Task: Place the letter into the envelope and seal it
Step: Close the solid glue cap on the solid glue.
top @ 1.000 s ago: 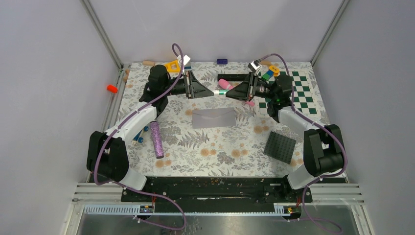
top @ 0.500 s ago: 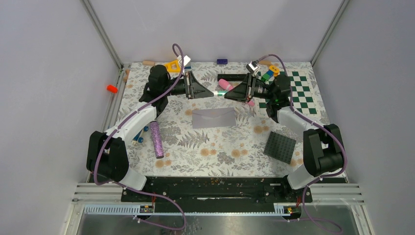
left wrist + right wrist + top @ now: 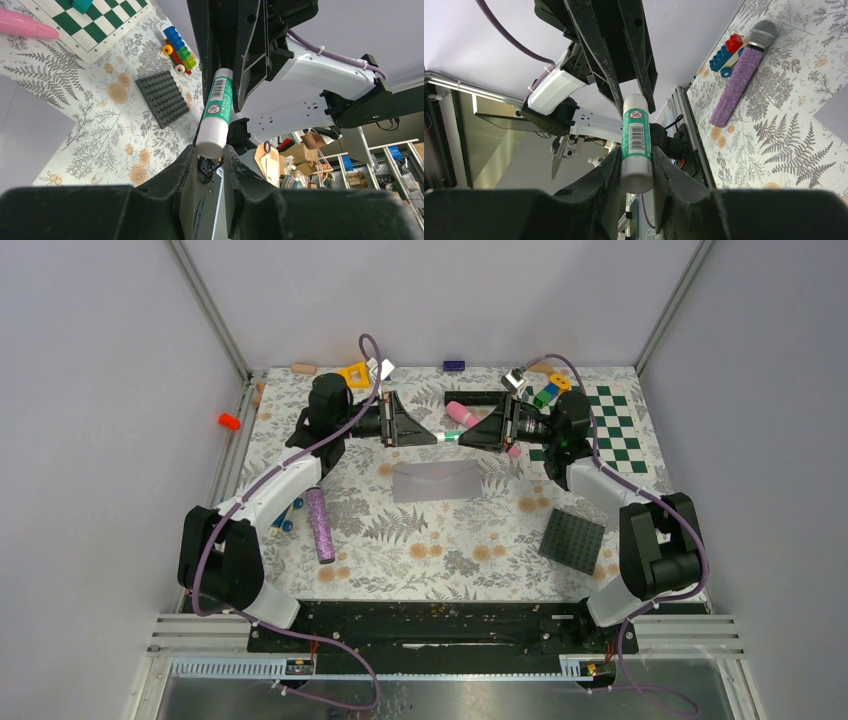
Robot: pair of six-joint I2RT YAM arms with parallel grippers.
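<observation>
The grippers have stayed close together. The left gripper point(image 3: 210, 156) and right gripper point(image 3: 636, 161) each clamp one end of the green glue stick point(image 3: 449, 437), held near the grey envelope point(image 3: 438, 481), which lies flat on the floral table point(image 3: 420, 550).

Pale lilac-grey walls point(image 3: 90, 390) close in the table point(image 3: 420, 560) on the left, back and right, meeting at slanted aluminium posts point(image 3: 207, 305) in the upper corners, under soft, even light. The table wears a cloth of grey ferns and tan flowers, with a black plate point(image 3: 430, 625) and metal rails point(image 3: 200, 635) along the bottom edge. At the lower right of the left wrist view, beyond the enclosure, stand shelves point(image 3: 395, 160) and cardboard boxes point(image 3: 280, 155).
</observation>
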